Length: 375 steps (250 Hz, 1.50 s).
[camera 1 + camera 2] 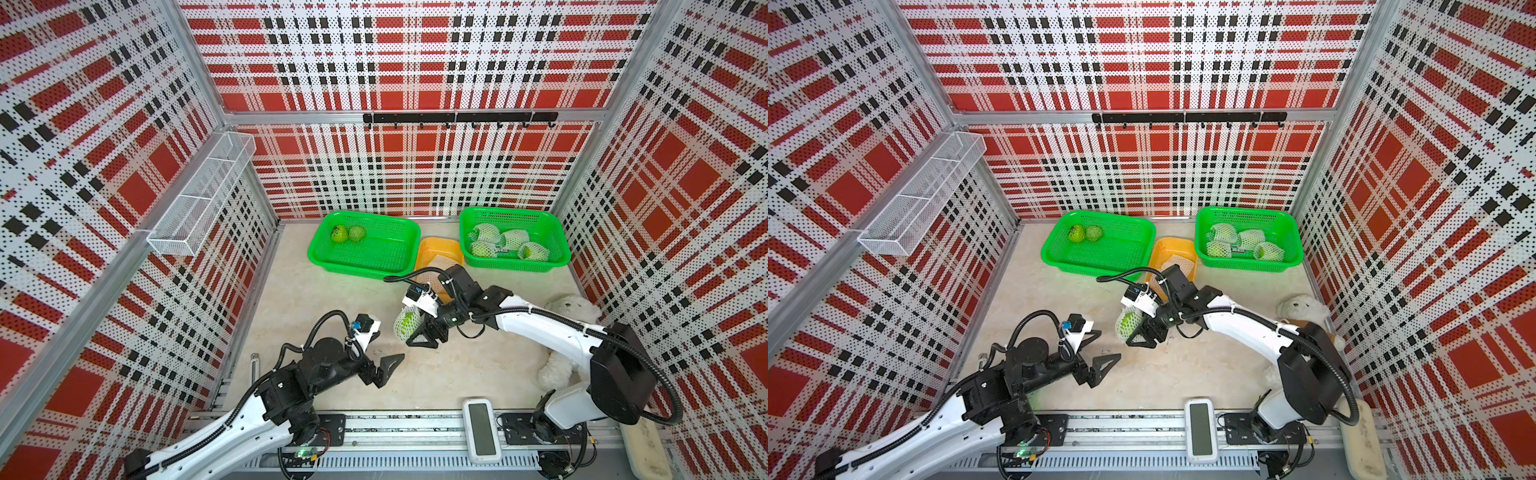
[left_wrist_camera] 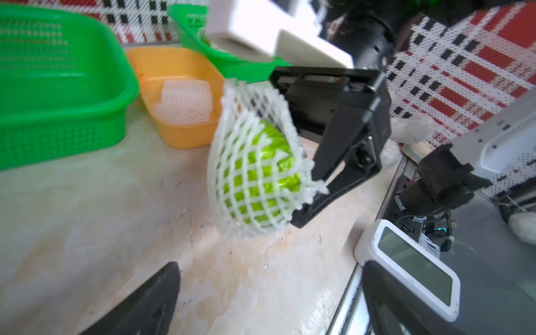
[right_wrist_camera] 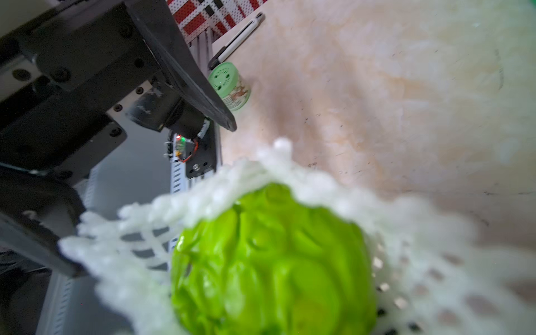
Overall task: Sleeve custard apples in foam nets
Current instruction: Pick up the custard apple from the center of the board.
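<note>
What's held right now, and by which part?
Right gripper grips the custard apple through its foam net, across the sides; left gripper empty.

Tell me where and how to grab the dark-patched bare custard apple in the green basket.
Come from straight above and close around the widest middle of the dark-patched custard apple. It is round and sits low in the green basket, whose walls likely block a side approach. Close across its near and far sides, since the other bare custard apple sits right beside it.

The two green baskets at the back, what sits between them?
A small orange basket holding spare foam nets sits in the gap, slightly forward of both. It shows in both top views and the left wrist view.
</note>
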Each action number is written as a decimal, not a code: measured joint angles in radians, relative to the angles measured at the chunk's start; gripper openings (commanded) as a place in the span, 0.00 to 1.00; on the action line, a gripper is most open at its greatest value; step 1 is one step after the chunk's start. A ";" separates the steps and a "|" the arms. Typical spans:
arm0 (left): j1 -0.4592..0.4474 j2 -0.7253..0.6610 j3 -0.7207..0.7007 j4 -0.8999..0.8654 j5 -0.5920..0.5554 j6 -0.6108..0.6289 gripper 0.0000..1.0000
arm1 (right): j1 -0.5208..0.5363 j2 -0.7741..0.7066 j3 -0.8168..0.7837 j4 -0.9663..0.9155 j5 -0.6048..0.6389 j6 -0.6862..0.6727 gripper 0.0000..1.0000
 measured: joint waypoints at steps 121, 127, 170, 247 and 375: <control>-0.260 0.232 0.076 0.137 -0.123 0.570 0.99 | -0.094 -0.053 0.066 -0.486 -0.200 0.050 0.74; -0.260 0.240 0.079 0.142 -0.123 0.584 0.99 | -0.094 -0.059 0.066 -0.494 -0.207 0.050 0.74; -0.249 0.269 0.110 0.179 -0.124 0.657 0.99 | -0.093 -0.079 0.066 -0.527 -0.249 0.052 0.74; -0.217 0.286 0.146 0.231 -0.058 0.703 0.99 | -0.091 -0.078 0.066 -0.551 -0.280 0.050 0.74; -0.188 0.342 0.206 0.195 0.038 0.703 0.73 | -0.076 -0.072 0.085 -0.585 -0.305 0.045 0.74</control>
